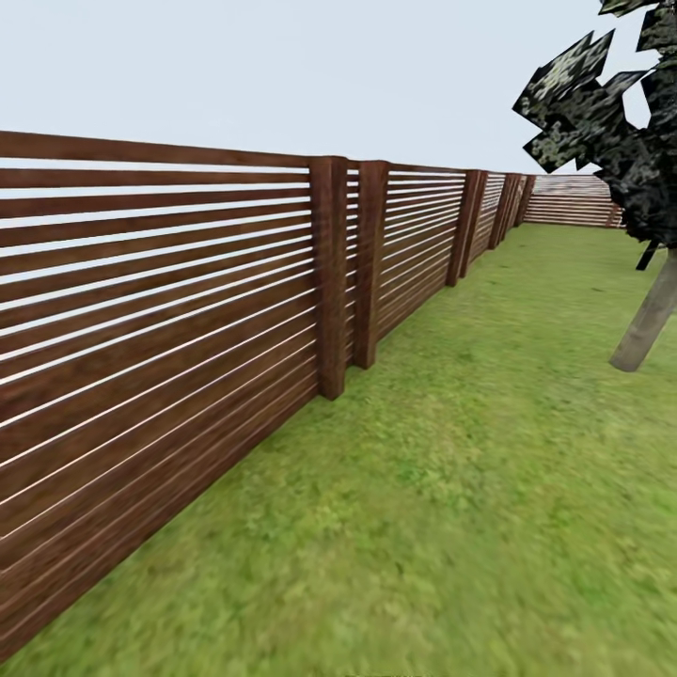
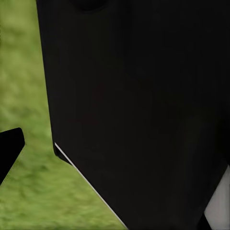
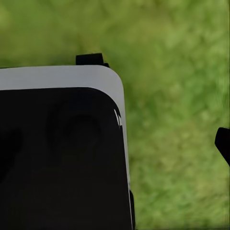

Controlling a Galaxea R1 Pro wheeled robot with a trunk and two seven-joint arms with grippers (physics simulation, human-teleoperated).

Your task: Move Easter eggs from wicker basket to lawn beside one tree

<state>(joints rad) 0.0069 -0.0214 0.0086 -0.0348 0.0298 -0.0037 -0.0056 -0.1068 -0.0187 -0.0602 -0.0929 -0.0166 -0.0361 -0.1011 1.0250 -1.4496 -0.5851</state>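
No Easter eggs and no wicker basket are in sight. The lawn [image 1: 470, 489] stretches ahead along a fence. At the right edge of the head view stands a tree [image 1: 647, 324] with a pale grey-brown leaning trunk and dark leaves above. In the left wrist view one dark fingertip [image 2: 10, 151] of my left gripper sits at the frame's edge over grass. In the right wrist view one dark fingertip [image 3: 223, 143] of my right gripper also sits at the frame's edge over grass. Nothing is held by either. The opposite finger of each is lost against my dark body.
A brown slatted wooden fence [image 1: 188, 310] runs close along my left and recedes to the far corner. My black body panel [image 2: 143, 105] and black-and-white base [image 3: 62, 143] hang over the grass [image 3: 182, 96].
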